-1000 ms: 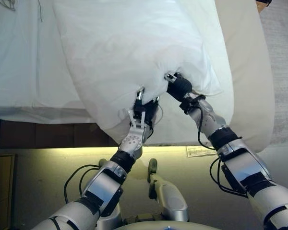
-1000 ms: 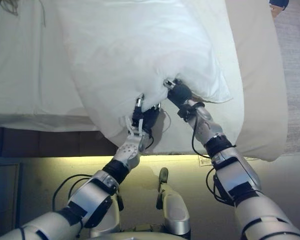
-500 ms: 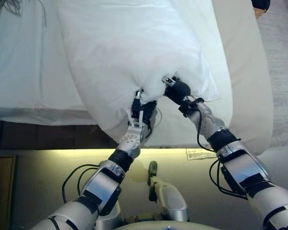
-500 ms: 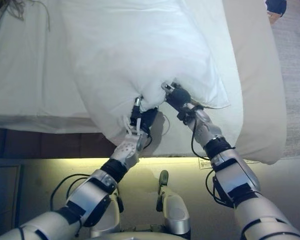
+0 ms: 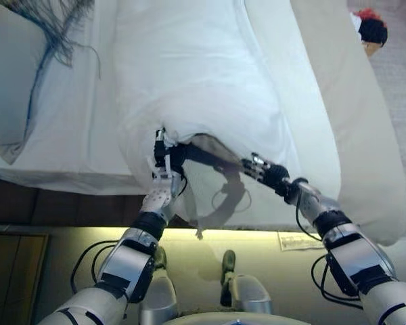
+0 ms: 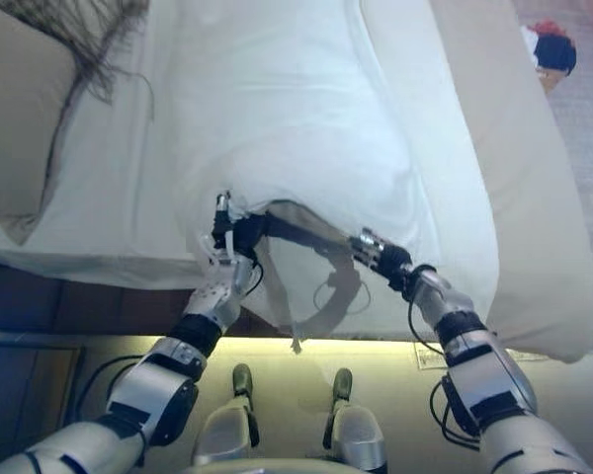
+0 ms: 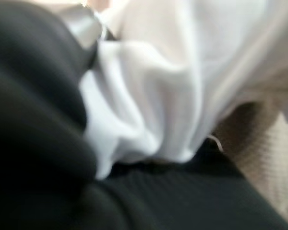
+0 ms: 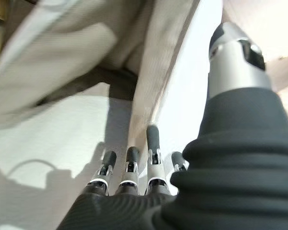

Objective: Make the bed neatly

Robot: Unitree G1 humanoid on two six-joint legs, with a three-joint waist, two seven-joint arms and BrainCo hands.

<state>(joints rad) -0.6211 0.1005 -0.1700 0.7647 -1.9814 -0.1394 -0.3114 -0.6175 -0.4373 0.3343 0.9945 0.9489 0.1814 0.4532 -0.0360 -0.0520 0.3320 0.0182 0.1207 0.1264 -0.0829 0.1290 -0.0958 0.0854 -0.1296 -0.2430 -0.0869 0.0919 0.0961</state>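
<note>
A large white duvet [image 5: 196, 74] lies across the bed's white sheet [image 5: 68, 128], with its near end lifted at the bed's front edge. My left hand [image 5: 164, 159] is shut on that near end, and the left wrist view shows bunched white cloth [image 7: 149, 96] in its grip. My right hand [image 5: 265, 172] is to the right of it, just below the duvet's edge, and holds nothing. In the right wrist view its fingers [image 8: 152, 143] are straight over the sheet.
A pillow [image 5: 10, 81] with dark stringy threads [image 5: 54, 27] across it lies at the far left. A beige cover [image 5: 365, 128] runs down the bed's right side. The dark bed frame [image 5: 54, 206] lies below the front edge. A red and dark object [image 5: 371, 27] is on the floor at top right.
The camera has shifted. My right hand has let go of the duvet and dropped to the lower right. My left hand still holds the duvet's end, now further left.
</note>
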